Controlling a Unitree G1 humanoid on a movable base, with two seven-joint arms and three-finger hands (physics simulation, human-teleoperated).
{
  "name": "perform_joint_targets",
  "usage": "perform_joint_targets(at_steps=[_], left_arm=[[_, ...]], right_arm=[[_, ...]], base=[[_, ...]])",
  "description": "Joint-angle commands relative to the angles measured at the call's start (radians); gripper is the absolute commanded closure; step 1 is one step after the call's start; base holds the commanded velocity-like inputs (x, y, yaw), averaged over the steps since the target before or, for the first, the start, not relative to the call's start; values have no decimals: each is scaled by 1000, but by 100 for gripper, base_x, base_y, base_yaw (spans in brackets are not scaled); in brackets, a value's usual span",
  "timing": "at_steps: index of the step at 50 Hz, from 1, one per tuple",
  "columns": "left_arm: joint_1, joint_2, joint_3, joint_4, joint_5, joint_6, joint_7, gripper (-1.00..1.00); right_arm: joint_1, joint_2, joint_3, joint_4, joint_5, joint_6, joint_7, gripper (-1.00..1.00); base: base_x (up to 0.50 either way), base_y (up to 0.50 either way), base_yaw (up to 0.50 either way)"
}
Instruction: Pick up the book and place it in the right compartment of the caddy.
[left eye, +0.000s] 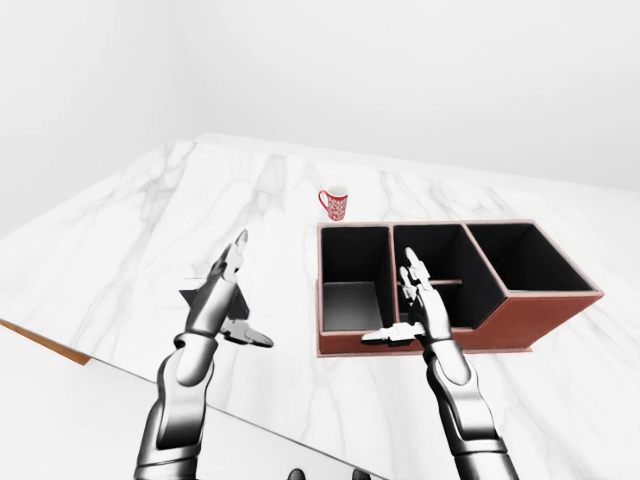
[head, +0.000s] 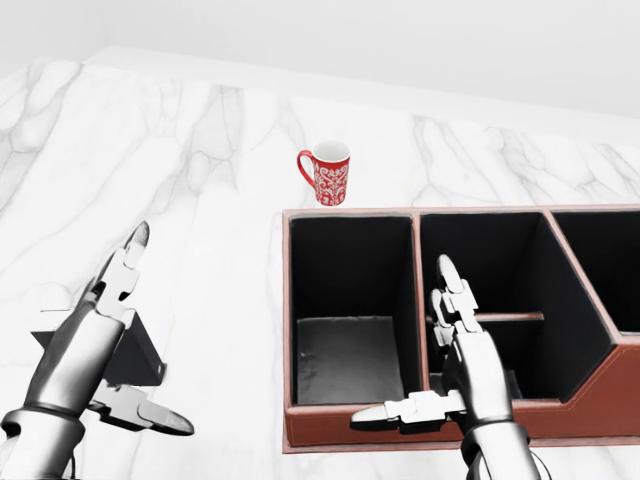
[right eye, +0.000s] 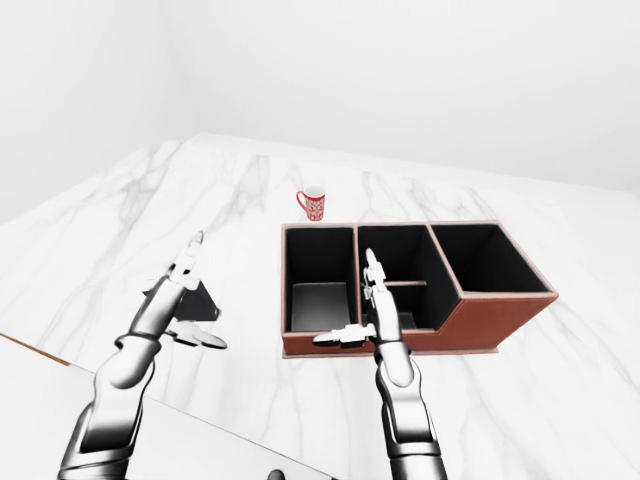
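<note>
1. Your left hand (head: 100, 340) is open: fingers straight and pointing up-right, thumb (head: 145, 412) stuck out to the right. It holds nothing.
2. The book (head: 130, 352), a dark slab, lies on the marble counter (head: 200, 180) at lower left of head view, partly hidden under that left hand. Can't tell if hand touches it.
3. Your right hand (head: 462, 352) is open too, fingers up, thumb out to the left. It sits over the caddy's bottom wall, approx. at the middle compartment.
4. The caddy (left eye: 520, 318) is reddish-brown w/ black inside, three compartments. The right one is the biggest & shows nothing in it.
5. A red patterned mug (head: 328, 172) stands upright just above the caddy's left compartment, apart from it.
</note>
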Motion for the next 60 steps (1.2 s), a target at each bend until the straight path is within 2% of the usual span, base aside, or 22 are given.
perform_joint_targets(at_steps=[1, 2, 7, 10, 11, 13, 17, 26, 32, 39, 46, 52, 60], left_arm=[[-119, 145, 113, 30, 293, 0, -160, -100], [-121, 143, 117, 34, 298, 0, -163, -100], [-145, 232, 143, 116, 376, 0, -280, -100], [-151, 228, 156, 120, 381, 0, -307, -100], [-151, 250, 160, 122, 405, 0, -337, -100], [-146, 265, 170, 118, 431, 0, -366, -100], [-143, 277, 186, 114, 467, 0, -408, -100], [-173, 294, 212, 85, 423, 0, -505, -100], [-206, 296, 202, 99, 441, 0, -496, -100], [-215, 291, 175, 149, 482, 0, -450, -100], [-300, 303, 132, 249, 524, 0, -412, -100], [-371, 303, 84, 382, 567, 0, -335, -100], [-462, 300, 32, 540, 613, 0, -281, -100]], right_arm=[[-4, 0, 0, 7, 0, -1, -3, -100], [-4, 0, 0, 7, 0, -1, -3, -100], [-5, 0, 0, 10, -1, -2, -4, -100], [-5, 0, 1, 10, -1, -2, -4, -100], [-4, 0, 0, 4, 0, 4, -3, -100], [-5, 0, 0, 10, 1, 0, -3, -100], [-5, 0, 0, 8, 1, 2, -3, -100], [-4, 0, 0, 8, 1, 2, -3, -100], [-4, 0, 0, 4, 1, 6, -2, -100], [-4, -1, 0, 11, 1, -2, 0, -100], [-2, 0, 2, 7, -1, -1, 1, -100], [-2, 0, 2, 9, -1, -1, 4, -100], [-1, 0, 3, 3, -3, 1, 5, -100]], base=[[0, 0, 0], [0, 0, 0], [0, 0, 0], [0, 0, 0], [0, 0, 0], [0, 0, 0], [0, 0, 0], [0, 0, 0], [0, 0, 0], [0, 0, 0], [0, 0, 0], [0, 0, 0], [0, 0, 0]])
